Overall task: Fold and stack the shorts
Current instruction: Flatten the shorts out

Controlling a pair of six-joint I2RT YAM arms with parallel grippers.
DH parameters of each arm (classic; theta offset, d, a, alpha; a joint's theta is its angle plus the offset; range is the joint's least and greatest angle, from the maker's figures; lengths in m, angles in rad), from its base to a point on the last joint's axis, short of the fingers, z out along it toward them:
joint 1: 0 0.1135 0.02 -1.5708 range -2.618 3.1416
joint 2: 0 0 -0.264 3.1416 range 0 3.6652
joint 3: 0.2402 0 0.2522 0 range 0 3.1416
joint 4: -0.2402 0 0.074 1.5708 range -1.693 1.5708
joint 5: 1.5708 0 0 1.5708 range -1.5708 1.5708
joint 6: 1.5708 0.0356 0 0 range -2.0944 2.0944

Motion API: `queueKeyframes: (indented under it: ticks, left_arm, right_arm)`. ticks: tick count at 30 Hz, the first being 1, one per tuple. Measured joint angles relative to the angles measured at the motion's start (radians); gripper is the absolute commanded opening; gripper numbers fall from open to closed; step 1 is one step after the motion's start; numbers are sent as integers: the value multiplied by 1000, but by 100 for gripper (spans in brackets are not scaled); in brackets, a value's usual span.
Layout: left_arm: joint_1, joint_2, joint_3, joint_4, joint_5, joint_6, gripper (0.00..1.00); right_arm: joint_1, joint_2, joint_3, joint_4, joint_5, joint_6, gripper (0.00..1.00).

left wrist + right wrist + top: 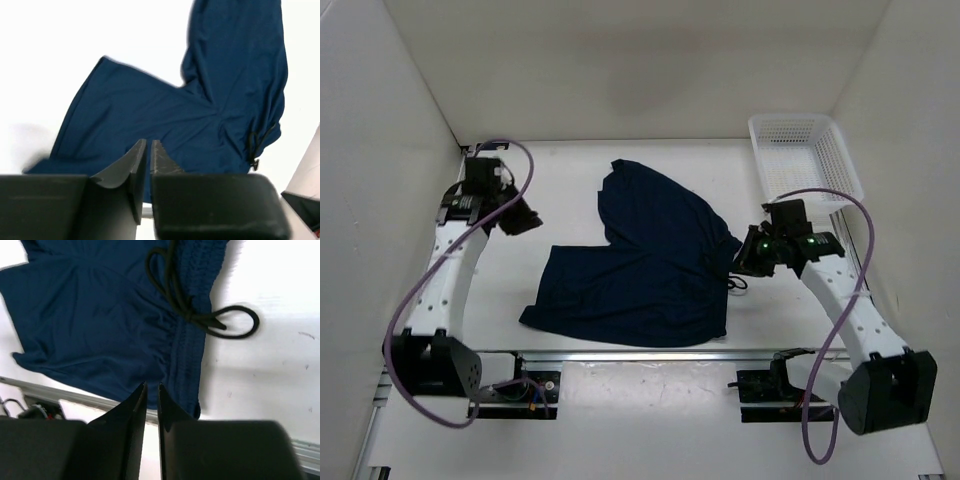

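Note:
The dark navy shorts (pixel 650 265) lie spread on the white table, one leg reaching back (pixel 645 190) and the other toward the front left. The waistband (pixel 192 345) faces right with the black drawstring (pixel 220 325) looped out onto the table. My left gripper (pixel 520 218) hovers left of the cloth and apart from it. In the left wrist view that gripper (pixel 149 142) is all but shut, only a thin slit showing and nothing in it. Beside the waistband, my right gripper (pixel 752 262) hangs above the cloth's edge (pixel 151 385), its jaws nearly together and empty.
A white mesh basket (pixel 805 150) stands at the back right corner. White walls close in the table on the left, back and right. A metal rail (pixel 650 352) runs along the front edge near the arm bases.

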Motion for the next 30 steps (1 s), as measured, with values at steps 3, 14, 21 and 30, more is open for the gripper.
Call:
queueKeyframes:
  ticks: [3, 14, 21, 30]
  left_arm:
    - [-80, 175, 131, 5, -7, 44, 45]
    - [-261, 896, 748, -68, -70, 149, 66]
    - [-276, 1117, 901, -115, -66, 154, 76]
    - [-267, 1246, 990, -122, -27, 149, 46]
  right_arm:
    - [48, 108, 18, 13, 45, 5, 12]
    - [31, 568, 428, 5, 151, -63, 56]
    - [12, 845, 666, -50, 291, -103, 67]
    - [11, 937, 697, -92, 376, -127, 60]
